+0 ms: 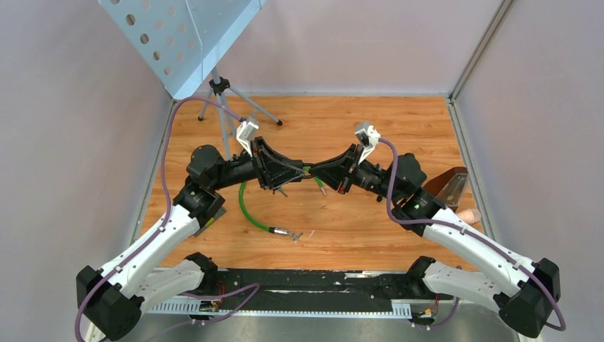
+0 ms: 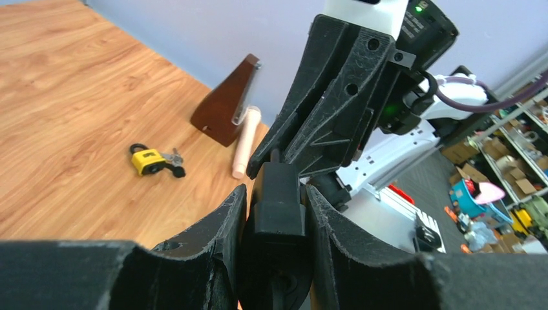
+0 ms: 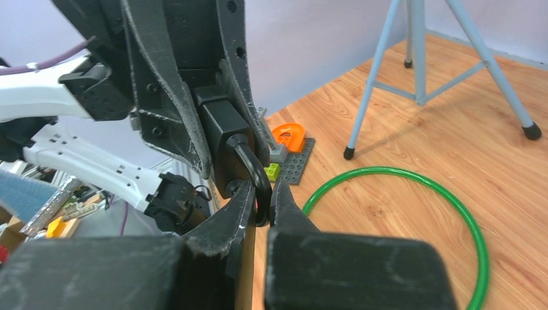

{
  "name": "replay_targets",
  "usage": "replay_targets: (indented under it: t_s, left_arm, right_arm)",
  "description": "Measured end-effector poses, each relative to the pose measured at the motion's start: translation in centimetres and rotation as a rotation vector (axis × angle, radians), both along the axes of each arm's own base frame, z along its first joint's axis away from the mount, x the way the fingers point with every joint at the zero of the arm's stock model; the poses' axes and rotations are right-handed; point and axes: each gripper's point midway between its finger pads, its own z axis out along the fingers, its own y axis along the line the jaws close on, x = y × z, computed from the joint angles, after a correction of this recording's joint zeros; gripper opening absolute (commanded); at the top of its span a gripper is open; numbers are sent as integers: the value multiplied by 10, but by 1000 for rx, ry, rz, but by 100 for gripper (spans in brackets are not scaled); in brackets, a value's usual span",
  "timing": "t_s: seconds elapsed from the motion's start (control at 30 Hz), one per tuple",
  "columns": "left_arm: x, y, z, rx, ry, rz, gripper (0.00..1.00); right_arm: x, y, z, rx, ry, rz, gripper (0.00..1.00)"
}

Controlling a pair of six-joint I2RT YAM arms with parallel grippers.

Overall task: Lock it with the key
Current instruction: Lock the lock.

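Between the left gripper's (image 2: 274,195) fingers, clamped on its flat sides, sits the black lock body (image 2: 278,200), held clear above the table (image 2: 64,97). It looks small, rigid and dense, with smooth faces that could twist under turning force, so the broad-side hold seems right. From its end curves a black loop (image 3: 253,165), and the right gripper (image 3: 260,201), nose to nose with the left, is pinched onto that loop. Whether a key sits in those jaws I cannot tell.

The fingers nearly touch, so there is little room to turn. Below the right gripper a green cable (image 3: 413,177) rings the wood, and a tripod (image 3: 413,58) stands beyond. Off the left gripper's far side lie a yellow padlock (image 2: 147,161) with keys (image 2: 171,157), near a metronome (image 2: 229,103).
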Motion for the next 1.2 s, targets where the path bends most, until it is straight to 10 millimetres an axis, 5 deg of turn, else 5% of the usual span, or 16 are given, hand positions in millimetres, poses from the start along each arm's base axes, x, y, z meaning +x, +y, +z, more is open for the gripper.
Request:
replay_targets:
  t_s: [0.47,0.63,0.8,0.9,1.2]
  left_arm:
    - [18,2,-26,74,95,99,0]
    - [9,-1,-25,75,123,109,0]
    - [-4,-2,-17,44,159,118,0]
    - [-2,0,-21,29,211,150,0]
    - [13,2,-22,-55,358,240,0]
  right_arm:
    - [21,-5,-30,-93,92,-179,1]
    - [12,-16,-32,-81,140,-231,15]
    - [1,-26,-17,32,194,-260,56]
    - [0,-33,1,131,215,-282,72]
    - [3,-38,13,300,315,-298,75]
